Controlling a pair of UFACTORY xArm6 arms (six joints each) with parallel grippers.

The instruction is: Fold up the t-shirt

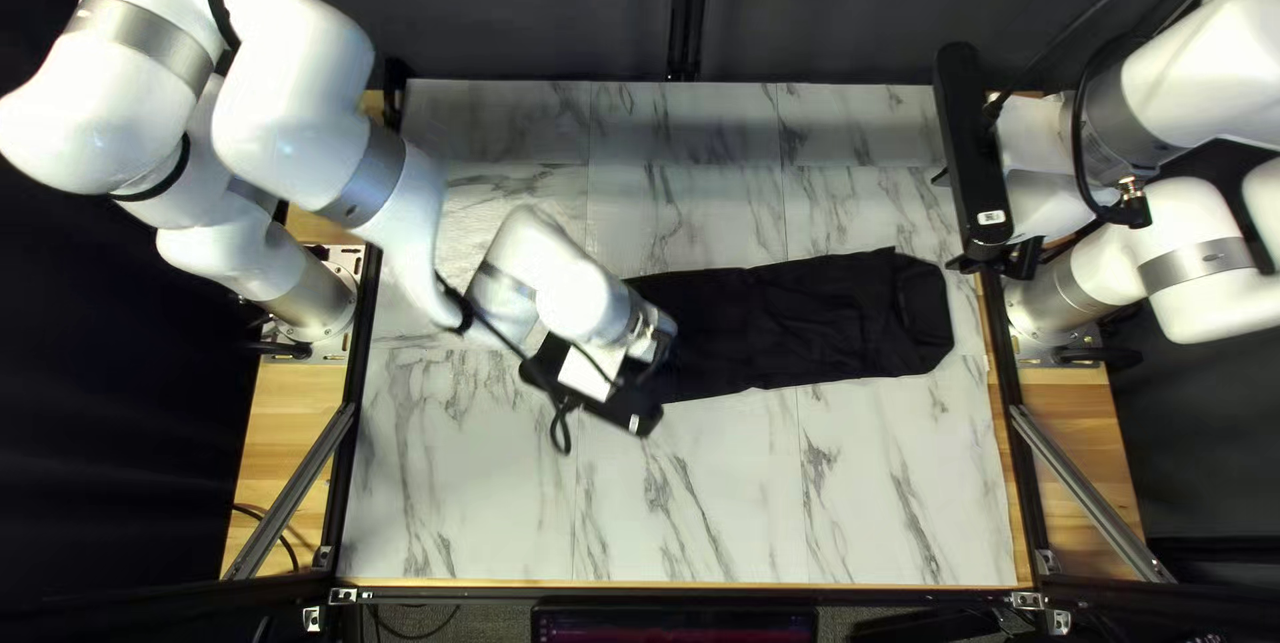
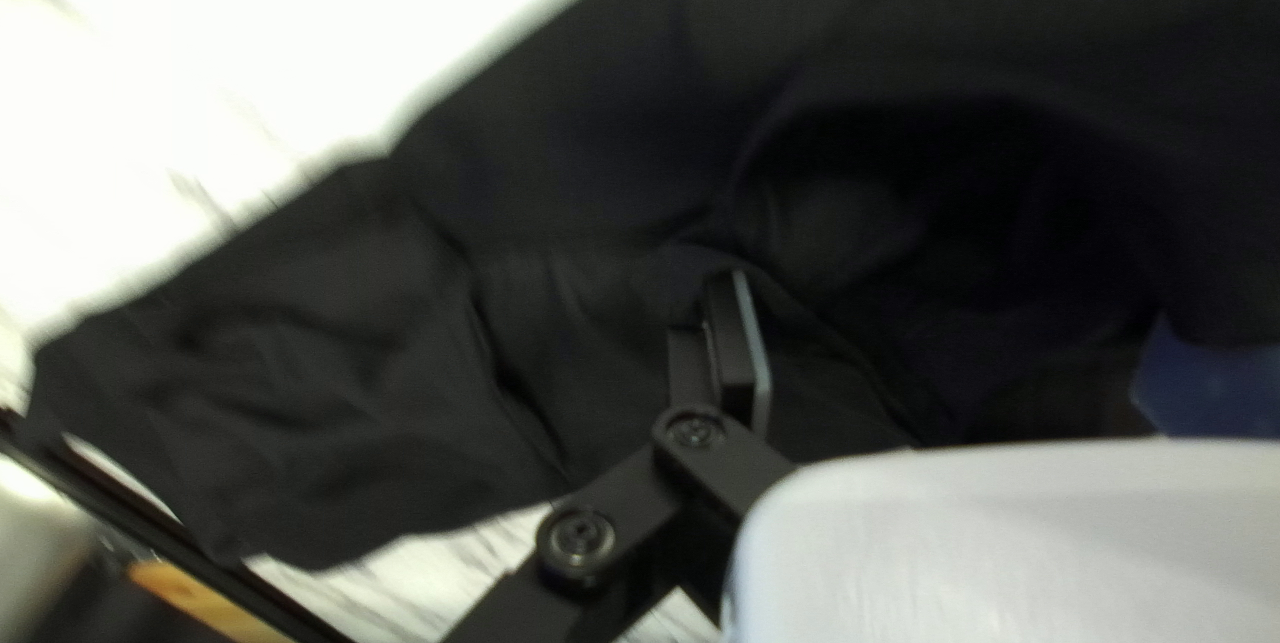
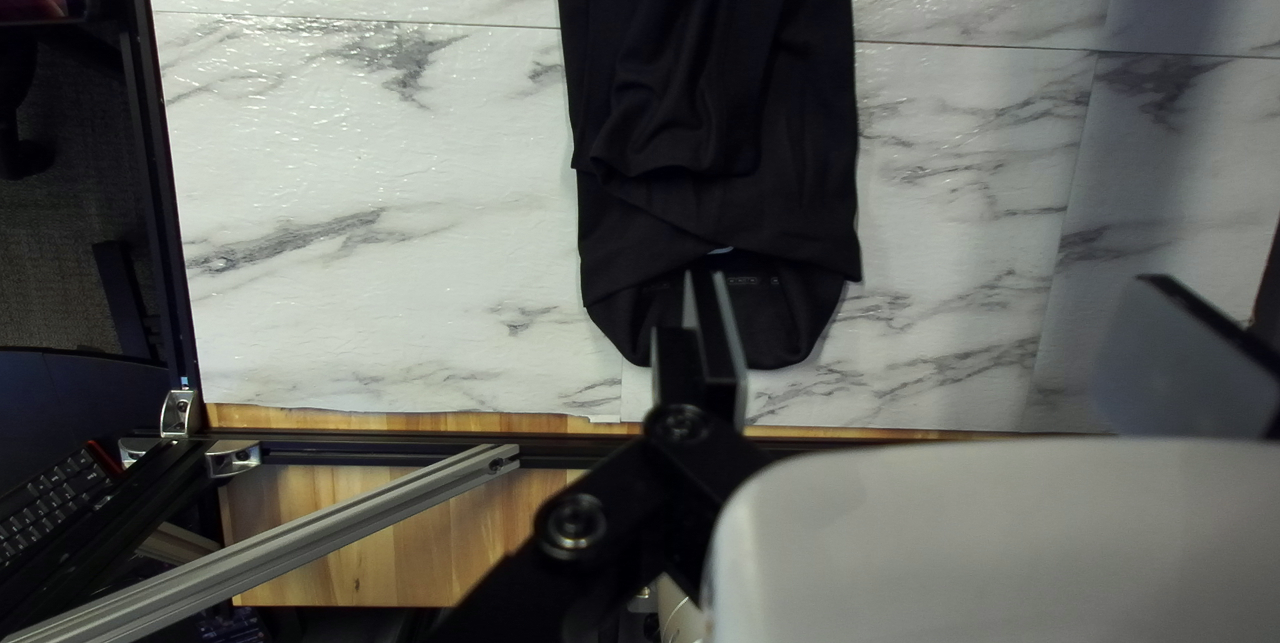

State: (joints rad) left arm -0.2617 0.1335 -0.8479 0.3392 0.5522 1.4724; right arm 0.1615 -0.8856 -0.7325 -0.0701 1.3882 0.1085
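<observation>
Stretching from under the left tool (image 1: 654, 347) toward the right tool (image 1: 990, 266), both spread wide and empty, lies the t-shirt (image 1: 800, 326).

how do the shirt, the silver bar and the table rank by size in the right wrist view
1. table, largest even with parts out of view
2. shirt, also cut off by the view's edge
3. silver bar, long but much thinner
</observation>
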